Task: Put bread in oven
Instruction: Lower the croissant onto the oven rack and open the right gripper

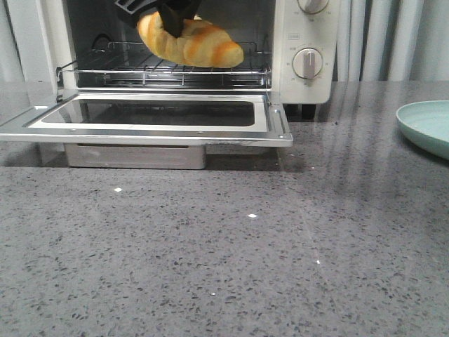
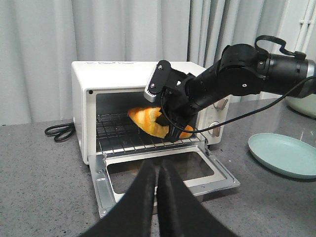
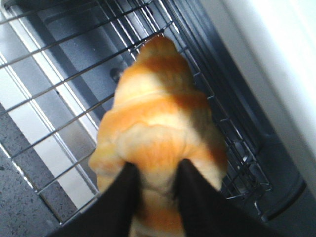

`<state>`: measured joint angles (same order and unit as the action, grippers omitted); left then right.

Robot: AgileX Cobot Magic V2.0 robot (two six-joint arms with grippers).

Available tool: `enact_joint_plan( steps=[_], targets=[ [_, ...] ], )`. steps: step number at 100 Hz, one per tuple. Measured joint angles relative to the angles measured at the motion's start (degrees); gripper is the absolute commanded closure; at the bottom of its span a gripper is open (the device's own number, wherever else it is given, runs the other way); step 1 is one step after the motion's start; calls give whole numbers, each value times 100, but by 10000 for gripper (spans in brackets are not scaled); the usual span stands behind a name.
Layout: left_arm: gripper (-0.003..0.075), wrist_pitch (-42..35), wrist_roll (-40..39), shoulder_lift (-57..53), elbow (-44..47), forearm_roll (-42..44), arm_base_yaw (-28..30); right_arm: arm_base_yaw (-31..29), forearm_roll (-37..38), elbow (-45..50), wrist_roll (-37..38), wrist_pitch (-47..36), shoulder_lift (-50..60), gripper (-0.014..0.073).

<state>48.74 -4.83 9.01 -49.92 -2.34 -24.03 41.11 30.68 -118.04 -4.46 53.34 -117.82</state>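
Bread gripped by right gripper, held over rack inside oven.

Right fingers pinch bread off-centre, squeezing the crust in; the grip sits nearer one end and the roll hangs tilted. Bread is inside the cavity, just above the wire rack, lower end close to the wires; can't tell if touching. Door dropped flat and open, which lets the arm reach in from the front. Judgement: placing step nearly done, release onto rack is what's left. Left gripper parked back from the oven, fingers pressed together with nothing between them, out of the way. Plate off to the right on table, well apart from oven.
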Motion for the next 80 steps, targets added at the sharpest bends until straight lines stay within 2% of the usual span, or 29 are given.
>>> enact_joint_plan(
  steps=[8,43,62,80],
  targets=[
    [742,0,0,0,0,0,0,0,0,0,0,-58,0,177],
    [742,0,0,0,0,-26,0,34,0,0,0,-164,0,179],
    [742,0,-11,-88,0,96,0,242,0,0,0,-140,76,179],
    [742,4,-437,-437,0,459,157,533,0,0,15,145,328,179]
  ],
)
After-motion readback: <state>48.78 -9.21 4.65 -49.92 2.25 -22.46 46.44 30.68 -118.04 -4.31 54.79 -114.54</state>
